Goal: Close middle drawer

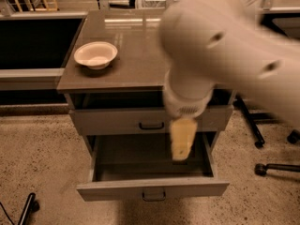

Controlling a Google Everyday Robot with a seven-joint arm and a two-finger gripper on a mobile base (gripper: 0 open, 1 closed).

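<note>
The middle drawer [153, 189] is the wide grey drawer in the second tier of the brown-topped cabinet [131, 74]. It stands pulled far out, with its shallow grey tray [136, 161] open and bare. Its small dark bar handle [153, 194] faces me. My white arm [220, 46] fills the upper right of the view, blurred. My gripper [182, 146], yellowish, hangs from it over the right part of the open tray, in front of the top-tier drawer [117, 121]. It touches nothing that I can see.
A pale bowl [95, 54] sits on the cabinet top at the left. Chair bases with castors [276, 168] stand on the speckled floor at the right. A black rod [27, 209] lies at the lower left. Dark shelving [33, 46] runs behind.
</note>
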